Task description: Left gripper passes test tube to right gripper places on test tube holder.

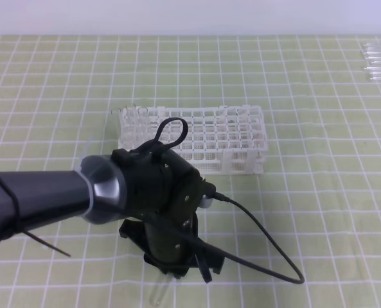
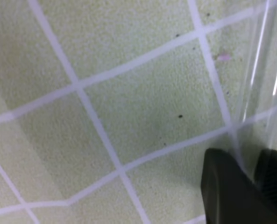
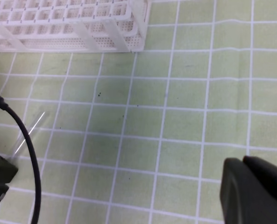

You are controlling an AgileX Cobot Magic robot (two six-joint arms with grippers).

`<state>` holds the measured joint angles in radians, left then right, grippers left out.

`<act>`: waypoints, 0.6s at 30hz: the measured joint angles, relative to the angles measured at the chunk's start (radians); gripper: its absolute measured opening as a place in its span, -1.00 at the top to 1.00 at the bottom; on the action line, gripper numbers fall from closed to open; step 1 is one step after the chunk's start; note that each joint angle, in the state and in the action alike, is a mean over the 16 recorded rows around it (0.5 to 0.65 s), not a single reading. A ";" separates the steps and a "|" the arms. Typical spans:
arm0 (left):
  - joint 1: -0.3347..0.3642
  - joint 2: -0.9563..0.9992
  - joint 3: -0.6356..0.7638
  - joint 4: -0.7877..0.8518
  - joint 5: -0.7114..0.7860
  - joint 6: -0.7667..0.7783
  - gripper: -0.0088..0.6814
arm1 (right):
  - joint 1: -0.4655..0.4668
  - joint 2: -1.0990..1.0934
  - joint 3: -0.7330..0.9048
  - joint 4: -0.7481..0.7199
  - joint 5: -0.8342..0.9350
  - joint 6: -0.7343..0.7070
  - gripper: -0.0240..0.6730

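Left gripper [image 2: 243, 163] clamped on test tube [image 2: 259, 79] low over green grid mat [image 1: 318, 212]. Beyond: test tube holder [image 1: 196, 138], tubes at left end. Far right: right gripper [image 3: 255, 186] closed, empty.

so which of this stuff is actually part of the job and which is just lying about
Part of the job:
- left gripper, shut on the test tube
- right gripper, shut, holding nothing
- test tube holder, white, mid-table

Just lying about:
- spare tubes, far right corner
- green checked mat
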<state>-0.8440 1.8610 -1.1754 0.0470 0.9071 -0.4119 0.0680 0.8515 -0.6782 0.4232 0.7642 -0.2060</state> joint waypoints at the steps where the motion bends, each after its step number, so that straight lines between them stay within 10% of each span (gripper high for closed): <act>1: 0.000 0.000 0.000 0.003 0.004 0.006 0.93 | 0.000 0.000 0.000 0.000 0.000 0.000 0.98; 18: 0.000 -0.171 0.006 -0.048 -0.083 0.187 0.89 | 0.000 -0.005 0.000 0.061 0.023 -0.055 0.98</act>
<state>-0.8441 1.6897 -1.1698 -0.0007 0.8242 -0.2251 0.0680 0.8466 -0.6784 0.4843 0.7869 -0.2613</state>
